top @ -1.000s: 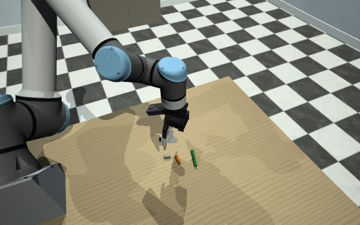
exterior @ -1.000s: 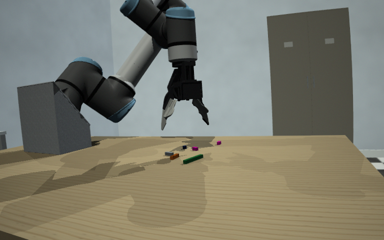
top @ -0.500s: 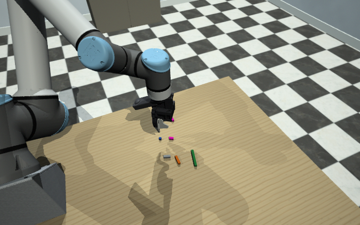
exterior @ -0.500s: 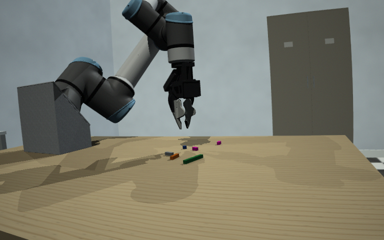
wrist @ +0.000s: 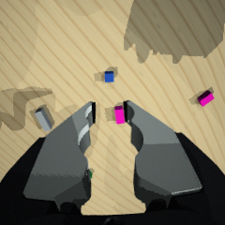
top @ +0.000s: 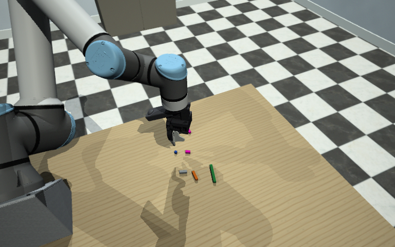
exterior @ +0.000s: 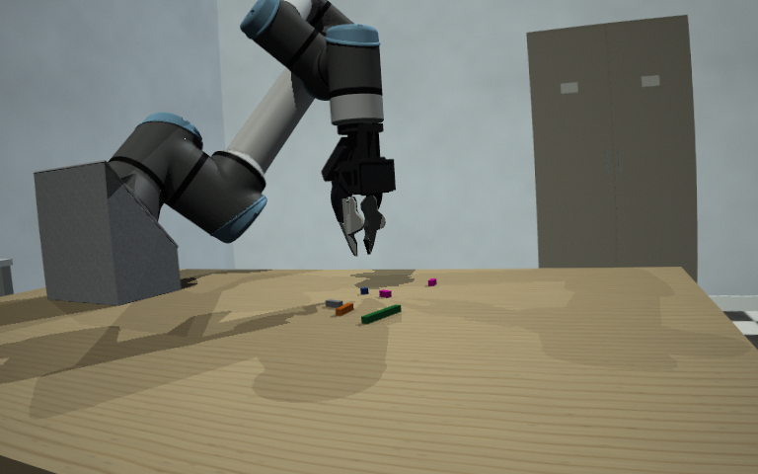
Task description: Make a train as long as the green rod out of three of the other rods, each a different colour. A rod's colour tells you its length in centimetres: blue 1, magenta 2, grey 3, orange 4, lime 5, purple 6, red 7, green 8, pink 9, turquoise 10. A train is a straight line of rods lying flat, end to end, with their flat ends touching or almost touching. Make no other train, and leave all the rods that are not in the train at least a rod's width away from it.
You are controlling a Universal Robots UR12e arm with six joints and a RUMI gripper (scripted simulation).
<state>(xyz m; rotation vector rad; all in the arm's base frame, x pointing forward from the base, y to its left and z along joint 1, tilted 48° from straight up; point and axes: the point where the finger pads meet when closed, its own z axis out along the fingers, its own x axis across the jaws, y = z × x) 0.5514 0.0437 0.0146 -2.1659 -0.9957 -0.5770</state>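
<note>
The pincer (top: 178, 140) (exterior: 362, 253) (wrist: 109, 103) points down above the table (top: 291, 189) (exterior: 475, 391) (wrist: 61, 61), its fingers drawn near each other with a gap between their tips and nothing grasped. The green rod (top: 213, 173) (exterior: 381, 314) (wrist: 90, 173) lies flat on the table, mostly hidden by a finger in the wrist view. Near it lies the orange rod (top: 194, 175) (exterior: 343, 309), close to the grey rod (top: 182, 172) (exterior: 334, 303) (wrist: 43, 119) but apart from it and at an angle to it. The small blue rod (top: 175, 152) (exterior: 364, 290) (wrist: 109, 76) and a magenta rod (top: 187, 151) (exterior: 385, 293) (wrist: 120, 114) lie near each other with a gap between them. Another magenta rod (top: 189, 131) (exterior: 431, 281) (wrist: 205, 97) rests well apart from the others, partly hidden by the pincer in the top view. None of the rods touch, so they form no train.

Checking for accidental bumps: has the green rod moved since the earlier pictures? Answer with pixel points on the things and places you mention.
No; the green rod (top: 213, 173) (exterior: 381, 314) lies in the same spot, judged against the table's edges (top: 357, 193) (exterior: 720, 318).
</note>
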